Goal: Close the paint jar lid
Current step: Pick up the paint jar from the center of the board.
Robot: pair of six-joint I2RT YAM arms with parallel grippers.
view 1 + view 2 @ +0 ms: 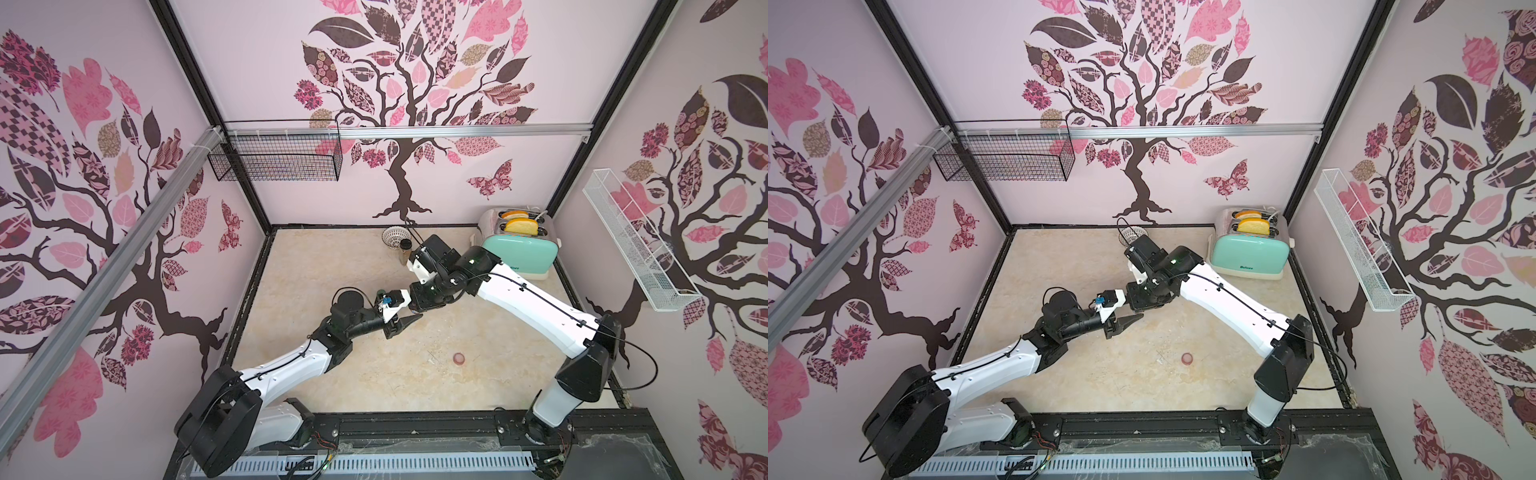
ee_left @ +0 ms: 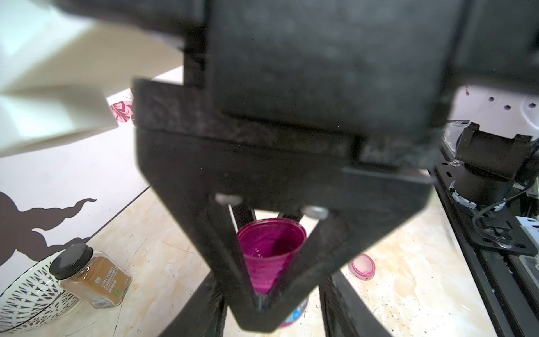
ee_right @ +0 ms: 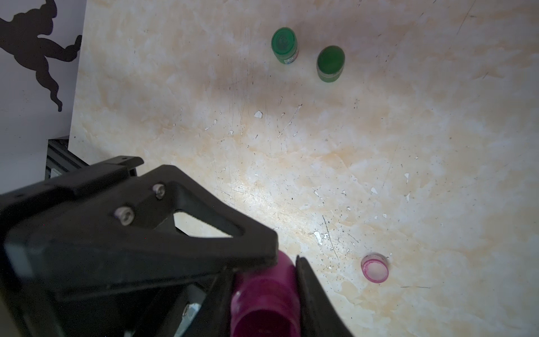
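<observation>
Left wrist view looks straight at the magenta plastic paint jar (image 2: 271, 248), open and upright over the middle of the beige marbled surface (image 1: 374, 382). It is pinched between the black fingers of the right tool (image 2: 256, 302), which is clamped tight on the jar's wall. The left tool (image 1: 411, 321) sits at a right angle to it, narrow but not closed. Its 2 ribbed fingers (image 2: 335, 306) flank the jar, with a sliver of surface showing beside 1 of them. Whether the jar's base touches the surface I cannot tell. The round pink lid (image 1: 459, 358) lies alone on the surface nearer the front edge, well apart from the jar, and shows in both top views. In the right wrist view 2 small green jars (image 3: 284, 45) stand close together, farther off. A glass cinnamon jar (image 2: 93, 277) with a black cap sits just beside a white patterned bowl (image 2: 26, 300).
</observation>
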